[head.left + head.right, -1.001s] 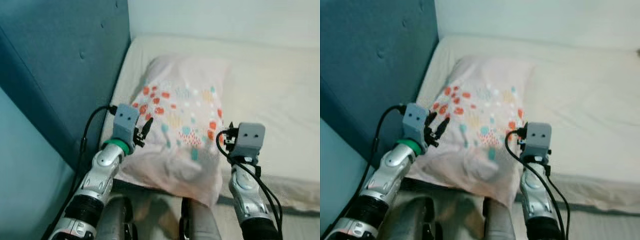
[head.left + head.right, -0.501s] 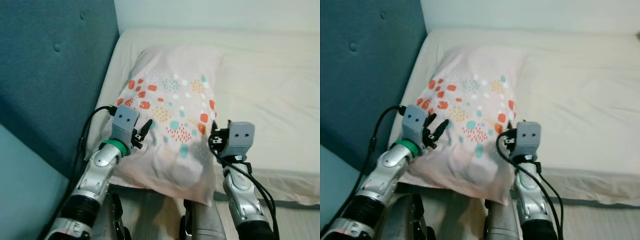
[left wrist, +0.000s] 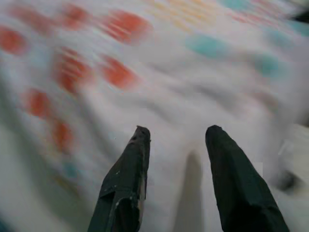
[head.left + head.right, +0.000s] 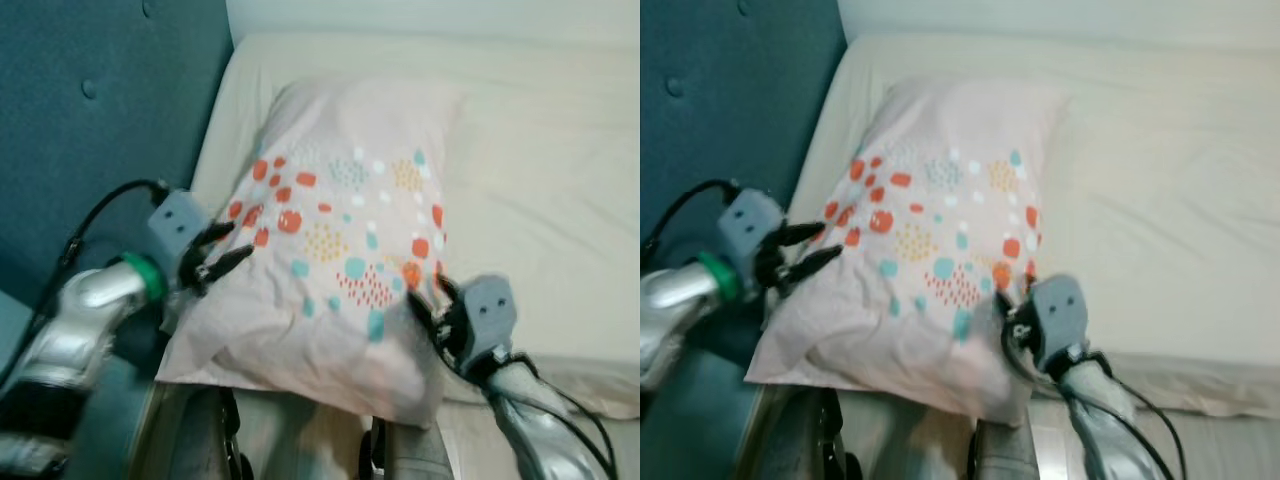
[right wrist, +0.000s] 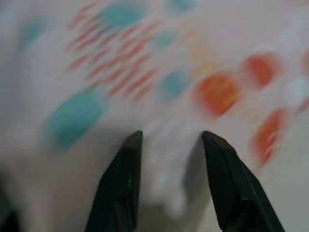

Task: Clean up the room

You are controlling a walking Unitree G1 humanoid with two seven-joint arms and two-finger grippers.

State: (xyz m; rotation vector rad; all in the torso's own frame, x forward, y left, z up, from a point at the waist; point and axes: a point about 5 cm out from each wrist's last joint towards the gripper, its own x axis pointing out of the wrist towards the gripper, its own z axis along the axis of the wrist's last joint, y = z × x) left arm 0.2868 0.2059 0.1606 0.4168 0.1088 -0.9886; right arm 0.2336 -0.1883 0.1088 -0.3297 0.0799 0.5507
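Since both grippers sit at the side edges of the soft pale-pink pillow with the orange, teal and yellow dot print (image 4: 340,240), with fingers parted and nothing pinched, the obvious risk is a bad grab. The left gripper (image 4: 218,262) is at the pillow's left edge, fingers spread moderately and pointing across the fabric. The right gripper (image 4: 432,308) is at the lower right edge, also parted; its wrist view shows the two black fingers (image 5: 120,188) just over the printed cloth, maybe brushing it, hard to say with the blur.

If they close on only the loose cover, I'd guess the case bunches up and the stuffing sags out of the grip. One side catching before the other would probably twist it toward the padded dark-teal headboard (image 4: 90,110).

The pillow lies at the head of the cream-sheeted mattress (image 4: 540,180), near corner hanging over the bed's front edge, so a nudge could tip it off. Cloth looks thin, matte, softly wrinkled; the pillow is plump and rectangular with floppy corners. The sheet is smooth with light creases.
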